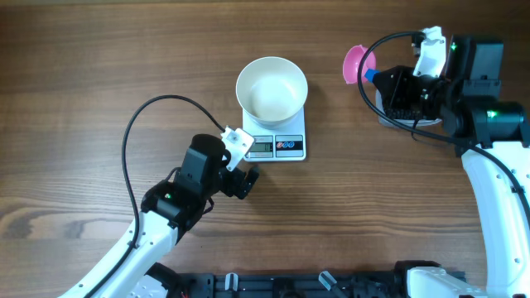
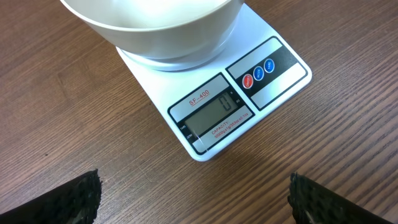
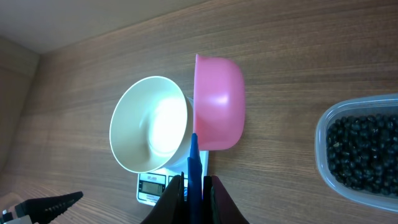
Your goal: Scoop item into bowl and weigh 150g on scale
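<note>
- Your right tool (image 3: 194, 200) is clamped on the blue handle (image 3: 194, 158) of the pink scoop (image 3: 217, 102). It holds the scoop in the air between the white bowl (image 1: 272, 89) and the clear plastic tub (image 3: 321, 138). No grain shows on the scoop (whether its hollow is loaded, you cannot tell from these angles).
- The black beans (image 3: 364, 155) lie in the tub, on the right side of the desk (image 1: 83, 66), beneath your right arm.
- The bowl sits on the scale (image 2: 211, 118) and looks empty; the display reads zero.
- Your left tool (image 2: 196, 204) hangs with its jaws spread wide, holding nothing, just in front of the scale.
- By this picture the weighing is at its very start, with loading the scoop as the step in hand.
- The next move calls for swinging the scoop over to the tub, digging into the beans, then carrying it level to the bowl so nothing spills on the desk.
</note>
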{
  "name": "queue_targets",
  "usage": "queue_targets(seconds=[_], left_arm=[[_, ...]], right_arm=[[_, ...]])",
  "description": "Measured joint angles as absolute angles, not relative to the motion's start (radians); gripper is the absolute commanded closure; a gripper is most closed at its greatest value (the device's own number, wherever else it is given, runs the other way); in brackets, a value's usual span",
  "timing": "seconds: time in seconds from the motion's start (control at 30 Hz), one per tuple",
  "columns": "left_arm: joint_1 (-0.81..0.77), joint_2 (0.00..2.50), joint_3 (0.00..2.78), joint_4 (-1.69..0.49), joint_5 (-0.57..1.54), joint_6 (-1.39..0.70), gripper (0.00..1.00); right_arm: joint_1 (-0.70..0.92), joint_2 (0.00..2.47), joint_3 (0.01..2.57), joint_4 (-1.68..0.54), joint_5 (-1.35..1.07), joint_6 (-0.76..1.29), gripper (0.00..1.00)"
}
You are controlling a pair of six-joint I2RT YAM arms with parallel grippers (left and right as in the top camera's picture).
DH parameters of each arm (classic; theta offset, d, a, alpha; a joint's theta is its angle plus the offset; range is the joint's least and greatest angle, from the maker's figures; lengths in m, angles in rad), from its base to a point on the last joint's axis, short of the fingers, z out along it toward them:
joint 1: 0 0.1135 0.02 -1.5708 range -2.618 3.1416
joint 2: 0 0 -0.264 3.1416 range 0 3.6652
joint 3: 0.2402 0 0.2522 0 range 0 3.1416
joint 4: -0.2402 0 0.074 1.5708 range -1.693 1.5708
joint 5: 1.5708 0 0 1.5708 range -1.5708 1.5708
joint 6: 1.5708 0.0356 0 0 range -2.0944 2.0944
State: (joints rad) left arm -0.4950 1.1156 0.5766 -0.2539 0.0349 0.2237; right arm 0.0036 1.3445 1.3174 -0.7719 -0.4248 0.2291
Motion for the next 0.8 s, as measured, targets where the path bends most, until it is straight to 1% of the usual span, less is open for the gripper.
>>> queue_targets(seconds=[0.23,0.5,0.8], left_arm=[[-0.495,1.116,0.577,-0.254,0.035,0.224,0.0],[-0.495,1.116,0.577,-0.254,0.035,0.224,0.0],[-0.495,1.116,0.577,-0.254,0.035,0.224,0.0]], right_arm=[[0.004,1.345,1.317,-0.773,-0.423,0.213,0.96],[0.004,1.345,1.317,-0.813,-0.345,0.181,0.96],[0.004,1.345,1.317,-0.804,-0.33,0.181,0.96]])
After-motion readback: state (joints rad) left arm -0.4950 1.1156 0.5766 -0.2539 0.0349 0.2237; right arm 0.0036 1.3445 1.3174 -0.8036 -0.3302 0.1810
